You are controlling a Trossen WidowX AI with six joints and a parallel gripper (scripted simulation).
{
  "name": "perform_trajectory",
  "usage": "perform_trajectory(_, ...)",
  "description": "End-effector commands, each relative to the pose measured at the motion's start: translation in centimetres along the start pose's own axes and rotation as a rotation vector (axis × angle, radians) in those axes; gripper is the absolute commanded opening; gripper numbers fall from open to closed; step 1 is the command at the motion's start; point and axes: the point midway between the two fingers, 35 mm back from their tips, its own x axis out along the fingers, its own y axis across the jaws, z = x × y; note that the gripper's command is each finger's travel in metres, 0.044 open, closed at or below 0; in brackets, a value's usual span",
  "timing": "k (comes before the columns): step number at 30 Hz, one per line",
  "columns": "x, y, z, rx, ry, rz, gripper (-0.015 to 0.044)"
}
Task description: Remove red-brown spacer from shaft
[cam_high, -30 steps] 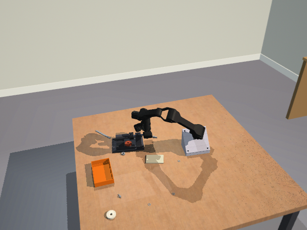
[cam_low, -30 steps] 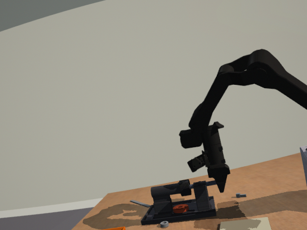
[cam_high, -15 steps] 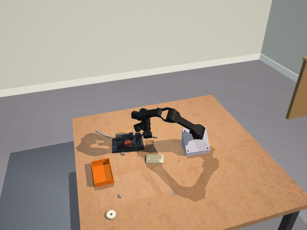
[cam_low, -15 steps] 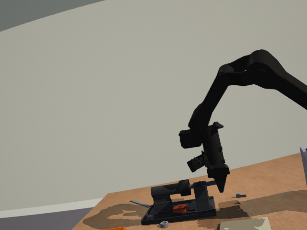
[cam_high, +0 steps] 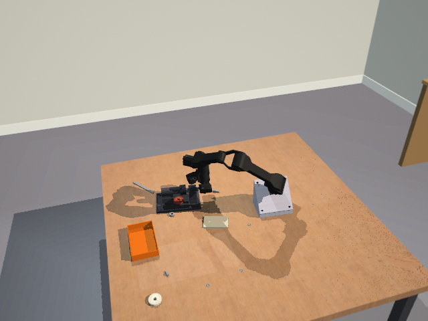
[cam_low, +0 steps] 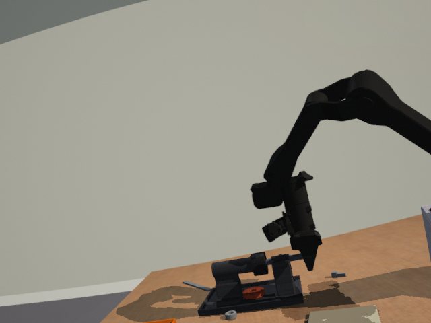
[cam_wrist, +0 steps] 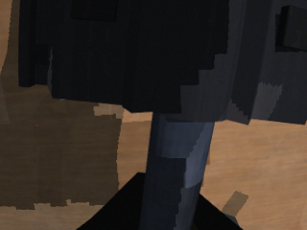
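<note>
The red-brown spacer (cam_high: pixel 178 200) (cam_low: pixel 253 293) lies flat in the dark base tray (cam_high: pixel 162 210) (cam_low: pixel 278 305), below the shaft line. The big housing block (cam_low: pixel 226 284) carries a dark cylinder at the tray's left. A dark thick collar (cam_low: pixel 259 264) sits against the cylinder's right end. The blue-grey shaft (cam_low: pixel 295 257) (cam_wrist: pixel 175 177) runs from there through the upright post (cam_low: pixel 283 279) to my gripper (cam_high: pixel 206 191) (cam_low: pixel 310 268) (cam_wrist: pixel 156 183). My gripper points down, right of the post, and is shut on the shaft. Fingers partly hide the shaft's outer end. Its end inside the housing is hidden.
A grey bolt (cam_low: pixel 338 274) lies right of the gripper and a grey nut (cam_high: pixel 171 214) (cam_low: pixel 230 315) before the tray. A flat bar (cam_high: pixel 143 187) lies behind left. An orange bin (cam_high: pixel 140 241), a beige block (cam_high: pixel 215 222) and a white wedge-shaped box (cam_high: pixel 273 205) stand around.
</note>
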Motion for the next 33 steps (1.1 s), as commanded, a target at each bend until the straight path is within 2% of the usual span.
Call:
perform_trajectory(1,-0.18,-0.03,0.31,-0.001,-0.006,-0.003,0.0)
perform_trajectory(33,-0.19,-0.03,0.61,-0.001,-0.006,-0.003,0.0)
